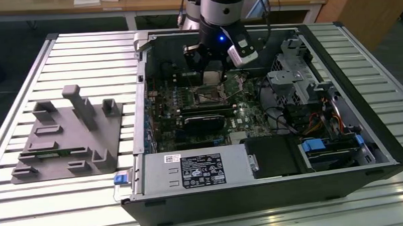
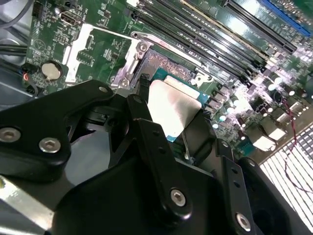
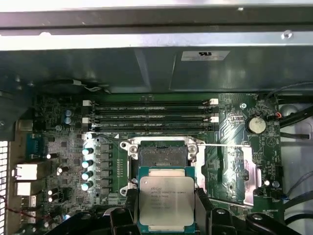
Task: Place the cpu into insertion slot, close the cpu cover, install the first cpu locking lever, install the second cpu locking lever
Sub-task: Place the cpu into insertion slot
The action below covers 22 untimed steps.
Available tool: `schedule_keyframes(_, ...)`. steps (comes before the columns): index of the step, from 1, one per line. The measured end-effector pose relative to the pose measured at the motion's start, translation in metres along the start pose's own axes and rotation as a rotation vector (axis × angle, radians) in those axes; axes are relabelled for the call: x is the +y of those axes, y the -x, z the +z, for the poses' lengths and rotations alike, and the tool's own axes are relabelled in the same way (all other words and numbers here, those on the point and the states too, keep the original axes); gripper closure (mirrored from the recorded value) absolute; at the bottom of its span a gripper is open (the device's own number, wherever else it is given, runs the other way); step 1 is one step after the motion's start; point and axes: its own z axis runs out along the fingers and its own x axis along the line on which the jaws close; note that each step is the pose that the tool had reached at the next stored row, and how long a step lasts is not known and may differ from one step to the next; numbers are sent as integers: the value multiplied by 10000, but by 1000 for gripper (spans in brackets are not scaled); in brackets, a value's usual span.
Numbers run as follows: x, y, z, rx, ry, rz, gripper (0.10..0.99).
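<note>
My gripper [image 1: 214, 75] reaches down into the open computer case and is shut on the cpu [image 3: 166, 203], a thin square chip with a silver-grey top. Black fingers [image 3: 131, 208] press on two opposite edges of it. In the second wrist view the cpu [image 2: 168, 105] sits between the fingers [image 2: 146, 117], just above the board. The insertion slot [image 3: 163, 156] lies open with a dark centre, right beside the held chip and partly overlapped by it. The cpu cover [image 3: 227, 171], a silver frame with a window, is swung open flat to one side of the slot [image 2: 166, 66].
Long black memory slots [image 3: 151, 112] run along the far side of the socket. The case wall [image 3: 156, 68] rises behind them. A power supply [image 1: 197, 171], a drive cage [image 1: 294, 74] and cables [image 1: 282, 115] crowd the case. A grey fixture [image 1: 68, 132] stands on the slatted table.
</note>
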Motion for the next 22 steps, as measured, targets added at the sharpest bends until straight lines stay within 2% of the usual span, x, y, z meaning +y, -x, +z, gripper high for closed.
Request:
schedule_keyframes(14, 25, 28, 244, 0, -10, -1, 545)
schedule_keyframes(18, 37, 31, 271, 0, -56, -1, 545)
schedule_keyframes(22, 37, 31, 271, -1, -58, -1, 545)
